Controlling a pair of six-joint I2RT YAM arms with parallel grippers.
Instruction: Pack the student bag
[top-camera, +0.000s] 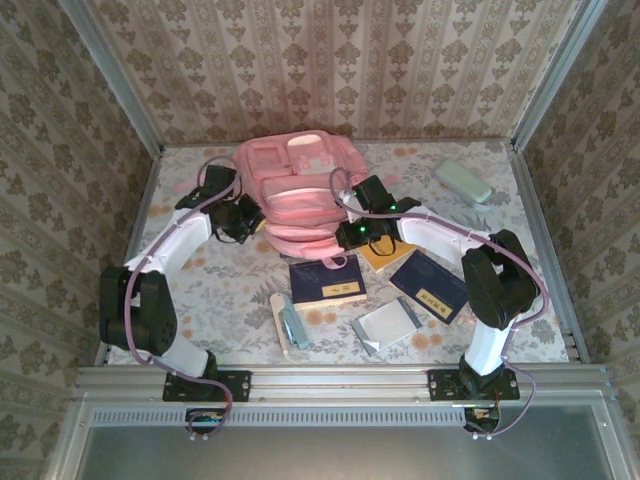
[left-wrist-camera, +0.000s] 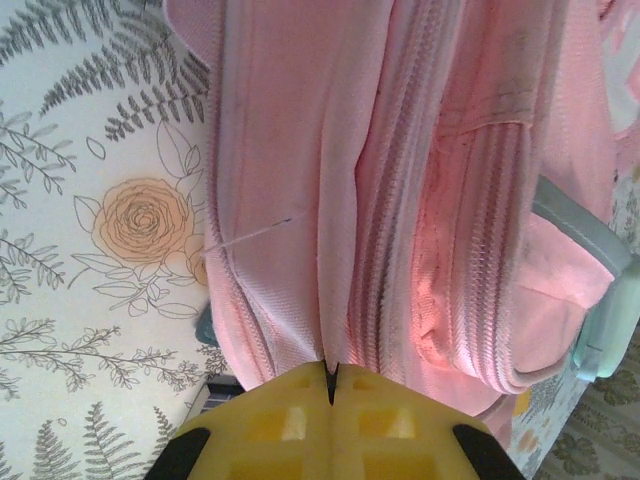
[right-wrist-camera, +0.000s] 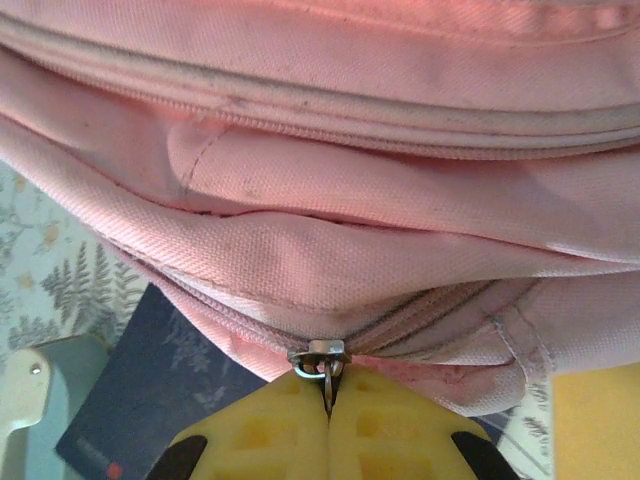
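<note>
Lying near one student bag (top-camera: 295, 190): two navy books (top-camera: 327, 280) (top-camera: 432, 288).

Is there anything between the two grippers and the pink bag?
Nothing visible stands between them. The left gripper is shut on a fold of the bag, and the right gripper is shut on its zipper pull, so both touch it directly.

I saw my left gripper (left-wrist-camera: 331, 385) pressed closed on a fold of the pink backpack (left-wrist-camera: 280, 150), zip tracks (left-wrist-camera: 385, 200) running alongside, rose-printed tablecloth (left-wrist-camera: 80, 120) at left.
</note>
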